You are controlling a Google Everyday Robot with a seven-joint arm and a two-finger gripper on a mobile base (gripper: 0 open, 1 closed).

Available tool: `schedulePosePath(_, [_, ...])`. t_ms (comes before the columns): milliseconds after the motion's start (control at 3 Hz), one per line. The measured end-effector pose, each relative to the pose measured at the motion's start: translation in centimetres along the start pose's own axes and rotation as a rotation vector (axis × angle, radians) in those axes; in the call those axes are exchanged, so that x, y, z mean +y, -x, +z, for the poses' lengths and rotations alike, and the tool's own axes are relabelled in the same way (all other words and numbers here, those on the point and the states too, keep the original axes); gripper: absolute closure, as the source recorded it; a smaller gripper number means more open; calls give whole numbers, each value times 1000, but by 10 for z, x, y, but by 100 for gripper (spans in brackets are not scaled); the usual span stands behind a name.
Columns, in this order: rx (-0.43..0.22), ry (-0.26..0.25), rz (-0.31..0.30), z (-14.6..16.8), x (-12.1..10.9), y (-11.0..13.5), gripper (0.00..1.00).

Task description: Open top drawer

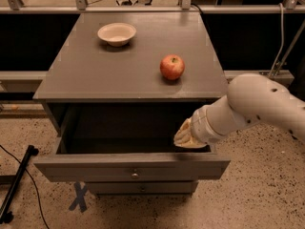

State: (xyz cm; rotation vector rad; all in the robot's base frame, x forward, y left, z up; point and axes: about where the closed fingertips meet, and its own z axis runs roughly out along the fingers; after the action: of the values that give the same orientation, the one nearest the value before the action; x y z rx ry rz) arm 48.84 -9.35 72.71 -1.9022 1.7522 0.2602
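Observation:
The top drawer (128, 167) is a wide grey drawer with a small round metal knob (135, 175) on its flat front. It stands pulled out from the grey cabinet (95, 75), and its dark inside shows. My gripper (185, 138) is at the drawer's right side, just above the inner edge of the front panel, at the end of my white arm (252, 106) that comes in from the right.
A white bowl (116, 34) and a red apple (172, 67) sit on the cabinet top. A lower drawer front (142, 188) shows beneath the open one. A black stand leg (16, 185) and cable lie on the speckled floor at left. A blue tape cross (78, 197) marks the floor.

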Motion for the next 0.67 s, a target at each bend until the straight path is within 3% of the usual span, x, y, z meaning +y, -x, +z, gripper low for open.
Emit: schedulePosePath(667, [61, 41, 45, 51, -24, -11, 100])
